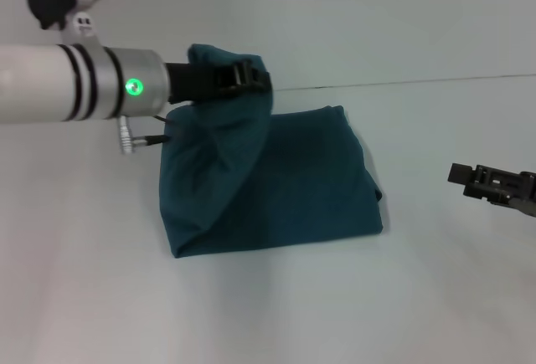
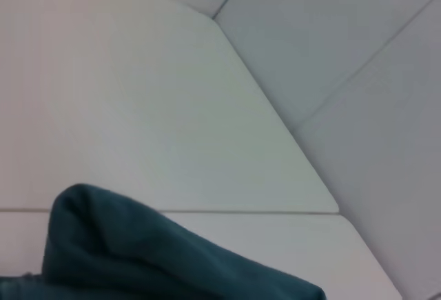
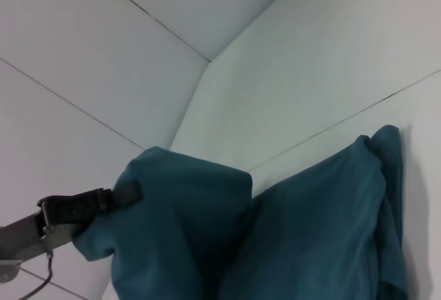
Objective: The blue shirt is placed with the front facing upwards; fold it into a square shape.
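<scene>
The blue shirt [image 1: 285, 184] lies folded into a rough rectangle on the white table, no lettering showing. My left gripper [image 1: 251, 75] is shut on a bunch of the shirt's cloth at the far left end and holds it lifted, so a flap hangs down onto the rest. The lifted cloth shows in the left wrist view [image 2: 138, 252]. The right wrist view shows the shirt [image 3: 310, 224] and the left gripper [image 3: 124, 193] pinching it. My right gripper [image 1: 494, 187] hovers low at the right edge, apart from the shirt.
The white table [image 1: 268, 314] surrounds the shirt. A thin seam line [image 1: 435, 80] runs across the table behind the shirt. The white table top carries on flat behind the seam.
</scene>
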